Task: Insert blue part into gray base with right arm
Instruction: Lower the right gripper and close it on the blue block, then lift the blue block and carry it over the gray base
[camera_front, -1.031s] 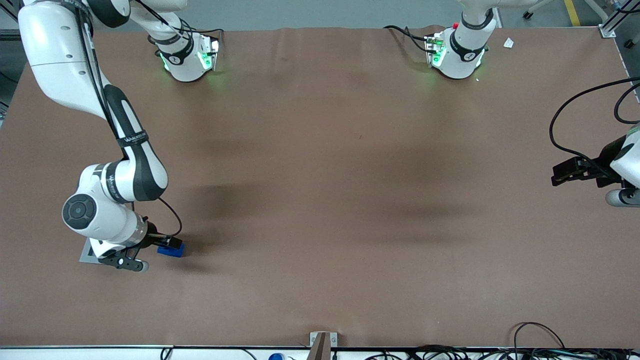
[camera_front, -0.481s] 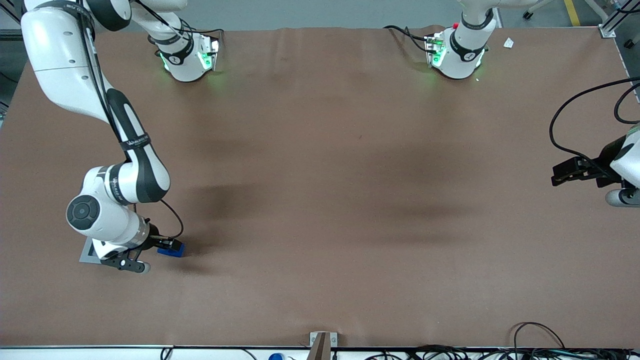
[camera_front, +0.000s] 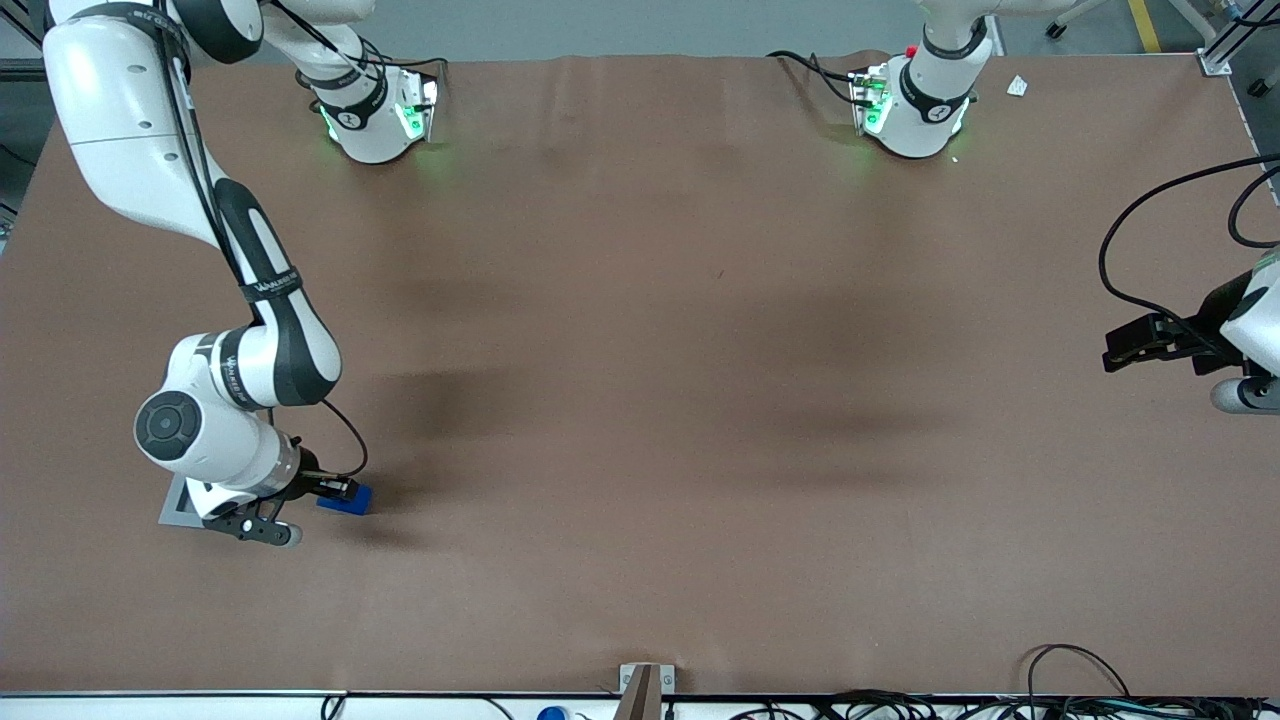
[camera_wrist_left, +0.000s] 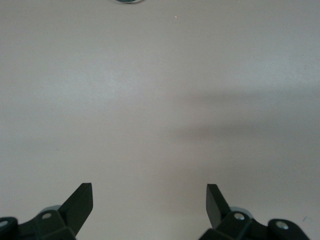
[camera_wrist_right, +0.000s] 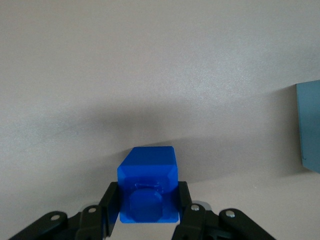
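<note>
The blue part (camera_front: 348, 499) sits low over the brown table near the working arm's end, between the fingers of my right gripper (camera_front: 338, 491). In the right wrist view the black fingers (camera_wrist_right: 111, 202) press on both sides of the blue part (camera_wrist_right: 148, 172), so the gripper (camera_wrist_right: 148, 201) is shut on it. The gray base (camera_front: 174, 506) lies flat on the table beside the blue part, farther toward the working arm's end, mostly hidden under the wrist. One edge of the gray base (camera_wrist_right: 310, 127) shows in the right wrist view, apart from the blue part.
The two arm bases (camera_front: 375, 115) stand at the table's edge farthest from the front camera. A small metal bracket (camera_front: 645, 680) sits at the table's near edge. Cables (camera_front: 1070, 690) lie along that edge toward the parked arm's end.
The right arm's wrist and the blue part have shifted very slightly toward the parked arm's end. The gray base has not moved.
</note>
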